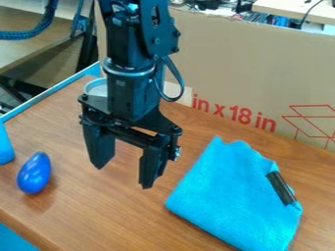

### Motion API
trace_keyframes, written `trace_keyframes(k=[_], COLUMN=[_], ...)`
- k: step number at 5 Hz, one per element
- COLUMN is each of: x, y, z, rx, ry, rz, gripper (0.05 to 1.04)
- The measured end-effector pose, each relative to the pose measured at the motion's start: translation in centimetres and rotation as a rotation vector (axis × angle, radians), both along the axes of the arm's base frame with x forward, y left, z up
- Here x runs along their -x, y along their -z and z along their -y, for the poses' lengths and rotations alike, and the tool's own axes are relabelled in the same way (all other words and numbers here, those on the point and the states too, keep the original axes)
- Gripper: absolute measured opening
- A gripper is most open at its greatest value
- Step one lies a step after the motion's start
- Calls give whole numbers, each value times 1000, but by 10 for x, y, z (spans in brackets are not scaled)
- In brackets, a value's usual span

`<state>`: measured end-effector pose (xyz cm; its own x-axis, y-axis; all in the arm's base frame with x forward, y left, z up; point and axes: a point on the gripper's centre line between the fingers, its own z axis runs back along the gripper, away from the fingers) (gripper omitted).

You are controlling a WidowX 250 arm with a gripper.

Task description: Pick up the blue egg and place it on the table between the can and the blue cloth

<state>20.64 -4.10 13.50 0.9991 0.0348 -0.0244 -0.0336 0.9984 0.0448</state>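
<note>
**Black two-finger metal-and-plastic gripper (122,176) hangs spread and empty above a brown wood-grain table (118,215)**

From where I'm standing, the gripper points straight down, its two dark fingers well parted with only air between them. The black jointed arm (134,73) comes in from the top, a thin black cable (175,88) looping off its side.

Nearest on the right lies a bright blue folded fabric cloth (226,196), its top edge wavy, with a short black strip (281,188) lying slantwise near its right-hand edge. Over on the left, a glossy dark-blue egg-shaped object (34,173) sits on the wood, apart from the gripper. Just beyond it, cut by the view's edge, is a lighter blue, smooth-looking object (5,147) I can't put a name to.

Right behind the arm there's a pale round object (96,88), partly hidden by it. A light-blue rail (49,93) runs along the table's far left side. Across the back stands a tan cardboard panel (229,59) with red printing, walling off the work surface from the cluttered room behind.
</note>
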Motion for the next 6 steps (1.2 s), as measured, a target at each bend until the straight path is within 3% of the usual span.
trace_keyframes(k=[1,2,3,5,6], x=[1,0,-1,-8,-9], y=[3,-4,-3,37,52], z=[-1,-49,-97,-151,-167], rx=[-2,13,-8,-89,-95], ry=[1,-99,-222,-364,-428], rz=[-16,20,56,-9,-26], gripper=[1001,1001,1001,1001,1001])
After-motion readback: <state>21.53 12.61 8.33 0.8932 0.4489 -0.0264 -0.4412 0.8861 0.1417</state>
